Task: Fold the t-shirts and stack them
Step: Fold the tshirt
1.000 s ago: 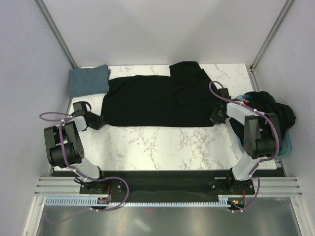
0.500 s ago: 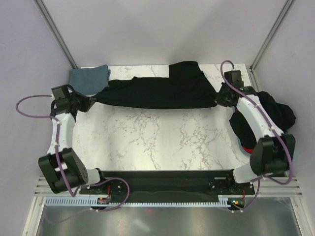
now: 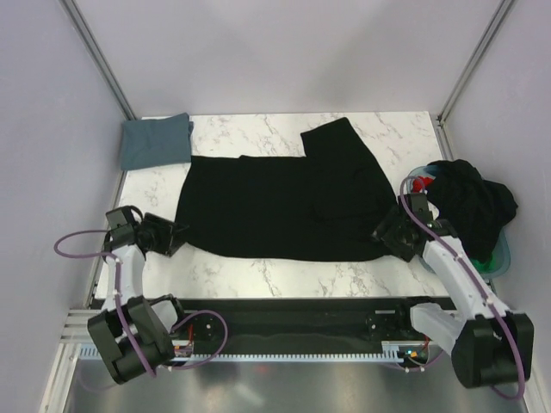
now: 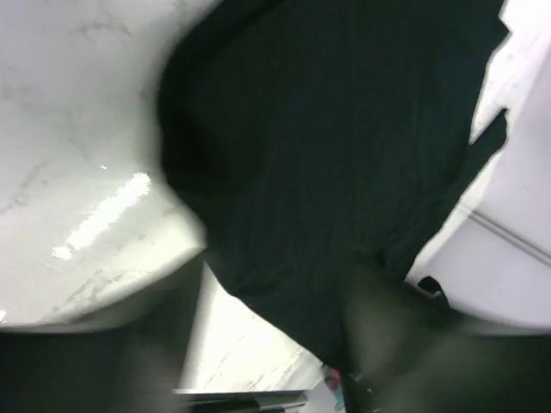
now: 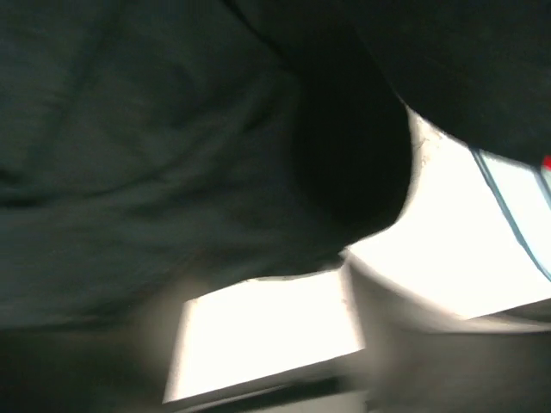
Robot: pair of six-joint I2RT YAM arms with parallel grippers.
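A black t-shirt (image 3: 284, 202) lies spread flat across the middle of the marble table (image 3: 258, 271), one sleeve pointing to the far side. A folded blue-grey t-shirt (image 3: 155, 142) rests at the far left corner. My left gripper (image 3: 170, 235) sits low at the shirt's near left corner, jaws apart. In the left wrist view, the black t-shirt (image 4: 327, 155) lies beyond the open left gripper (image 4: 275, 344). My right gripper (image 3: 386, 234) is at the shirt's near right corner. In the blurred right wrist view, the right gripper (image 5: 267, 335) stands open over bare table, with the black t-shirt (image 5: 155, 129) just ahead of it.
A heap of dark clothes (image 3: 469, 198) fills a blue basket (image 3: 502, 254) off the table's right edge. Grey walls and metal posts close in the left, right and far sides.
Both grippers carried the stretched black t-shirt from the far side toward the near edge, laid it flat and opened, letting go of its corners.
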